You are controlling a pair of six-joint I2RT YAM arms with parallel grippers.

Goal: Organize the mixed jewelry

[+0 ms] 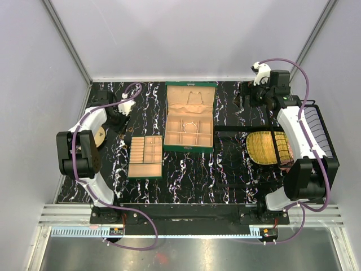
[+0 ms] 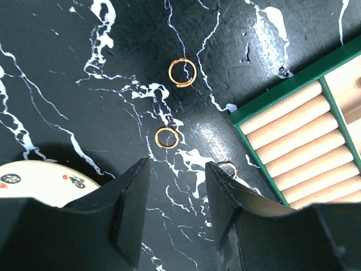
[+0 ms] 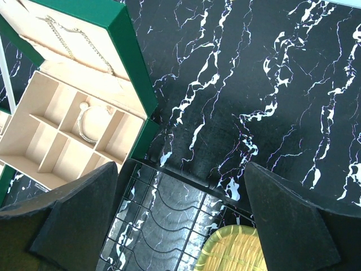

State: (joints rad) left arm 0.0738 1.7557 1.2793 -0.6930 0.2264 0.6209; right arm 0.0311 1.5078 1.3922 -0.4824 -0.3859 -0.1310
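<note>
The left claw (image 2: 176,169) is closest, its two black fingers part open and holding nothing, hanging just above the table (image 2: 84,113); three small gold rings lie flat on the dark marble ahead of it: the far ring (image 2: 182,72), the middle ring (image 2: 167,138) roughly in line with the gap, and the third ring (image 2: 227,167) half hidden against the right-hand finger.

I'd judge these rings light, stiff and slick; lying flat, they give little to get under, so a pinch across the band's outer edge looks best, and any one of them could skate or flip away.

A white disc (image 2: 39,180) sits just beside the left-hand finger, and the ring tray (image 2: 293,132) with its green rim and padded rolls is close on the other side, so there is little room to swing.

The right claw (image 3: 180,169) is spread and also empty, over bare table beside the green box (image 3: 132,68); inside that box a whitish loop (image 3: 90,121) rests in one compartment and a pale chain (image 3: 73,36) lies in the lid; a wire rack (image 3: 163,214) and yellow mat (image 3: 237,254) lie underneath.
</note>
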